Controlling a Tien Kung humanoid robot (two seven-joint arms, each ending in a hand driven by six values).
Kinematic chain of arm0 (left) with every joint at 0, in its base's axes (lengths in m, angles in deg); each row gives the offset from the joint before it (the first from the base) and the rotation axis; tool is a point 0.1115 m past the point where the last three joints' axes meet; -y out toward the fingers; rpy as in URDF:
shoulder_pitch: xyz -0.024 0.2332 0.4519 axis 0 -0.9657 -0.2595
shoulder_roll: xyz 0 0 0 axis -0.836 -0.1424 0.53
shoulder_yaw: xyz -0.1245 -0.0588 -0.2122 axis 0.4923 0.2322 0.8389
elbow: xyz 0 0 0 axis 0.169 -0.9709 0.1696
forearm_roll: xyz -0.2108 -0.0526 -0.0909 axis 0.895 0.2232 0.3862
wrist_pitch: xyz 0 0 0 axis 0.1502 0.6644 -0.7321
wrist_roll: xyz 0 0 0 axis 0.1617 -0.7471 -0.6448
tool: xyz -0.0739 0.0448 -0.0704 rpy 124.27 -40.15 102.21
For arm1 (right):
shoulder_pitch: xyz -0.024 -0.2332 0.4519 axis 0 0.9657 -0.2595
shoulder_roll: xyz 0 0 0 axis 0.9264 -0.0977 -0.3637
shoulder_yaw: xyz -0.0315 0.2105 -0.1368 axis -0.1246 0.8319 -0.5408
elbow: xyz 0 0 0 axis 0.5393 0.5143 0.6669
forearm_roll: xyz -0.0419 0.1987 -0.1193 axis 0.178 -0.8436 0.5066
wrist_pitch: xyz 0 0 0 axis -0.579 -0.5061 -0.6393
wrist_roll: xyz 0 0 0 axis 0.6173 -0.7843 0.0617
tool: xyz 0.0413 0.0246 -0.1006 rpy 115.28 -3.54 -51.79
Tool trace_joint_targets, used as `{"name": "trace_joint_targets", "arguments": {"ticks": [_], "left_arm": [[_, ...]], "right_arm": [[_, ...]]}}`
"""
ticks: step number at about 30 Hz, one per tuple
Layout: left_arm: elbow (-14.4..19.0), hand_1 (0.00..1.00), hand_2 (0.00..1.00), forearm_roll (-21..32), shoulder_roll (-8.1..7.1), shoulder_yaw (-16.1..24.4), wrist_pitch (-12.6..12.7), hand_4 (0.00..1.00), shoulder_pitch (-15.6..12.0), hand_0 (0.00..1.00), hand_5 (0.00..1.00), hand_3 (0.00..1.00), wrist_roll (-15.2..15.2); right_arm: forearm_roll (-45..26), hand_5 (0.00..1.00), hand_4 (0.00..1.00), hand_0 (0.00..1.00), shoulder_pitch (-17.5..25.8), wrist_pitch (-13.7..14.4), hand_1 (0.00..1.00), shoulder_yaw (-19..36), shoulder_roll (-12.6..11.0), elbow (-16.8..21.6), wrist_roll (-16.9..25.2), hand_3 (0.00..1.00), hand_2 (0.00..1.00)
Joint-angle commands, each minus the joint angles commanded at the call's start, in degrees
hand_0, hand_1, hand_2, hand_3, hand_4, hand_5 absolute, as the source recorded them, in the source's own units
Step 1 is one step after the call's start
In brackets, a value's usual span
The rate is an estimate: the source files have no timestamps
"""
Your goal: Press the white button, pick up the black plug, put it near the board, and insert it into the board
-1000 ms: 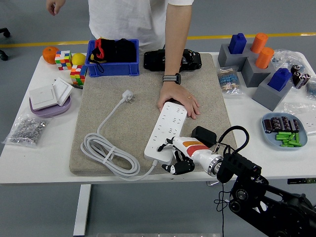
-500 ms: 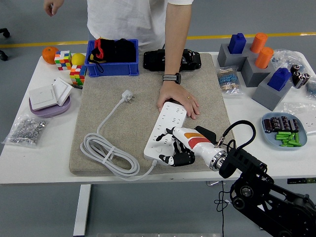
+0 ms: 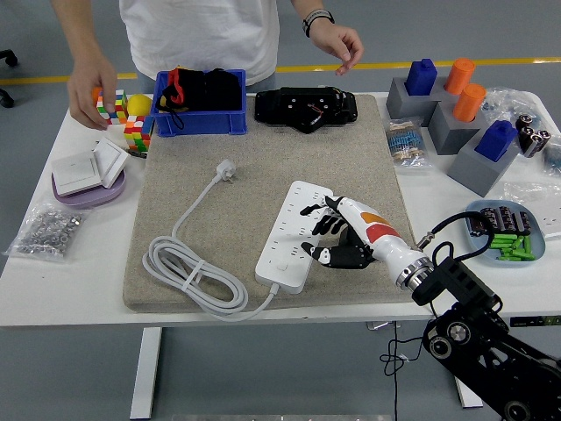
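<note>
Head view, item by item. My right robot hand: reaches in from the lower right, over the right side of the white power strip, black fingers loosely curled above the sockets, grasping nothing. Beneath that hand a dark shape shows, perhaps the black plug; I cannot tell. My left robot hand: out of view.

White power strip: lies diagonally on the beige mat, which covers the middle of the desk. Its white cable coils at the mat's lower left and ends in a white plug lying loose on the mat.

Far edge of mat: blue bin with dark contents, black device beside it.

Left of desk: colour cubes, white switch plates on a purple dish, bag of small metal parts.

Right of desk: grey blocks with blue and orange pegs, blue tray of small parts.

Person at far side: one hand at the colour cubes, the other hand raised above the desk, holding nothing.
</note>
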Motion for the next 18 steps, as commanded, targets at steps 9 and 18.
{"name": "trace_joint_targets", "arguments": {"ticks": [9,18], "left_arm": [[0.0,0.666,0.584,-0.02,0.05,-0.03,-0.02,0.664,0.18,0.708,0.273,0.682,0.03],[0.0,0.666,0.584,-0.1,0.06,0.05,-0.02,0.664,0.11,0.708,0.272,0.681,-0.02]], "right_arm": [[0.63,0.218,0.903,0.794,0.67,1.56,0.757,1.62,-0.01,-2.17,0.94,0.739,0.729],[1.53,0.209,0.925,0.79,0.79,2.61,0.761,1.85,0.21,-6.87,1.71,0.732,0.734]]}}
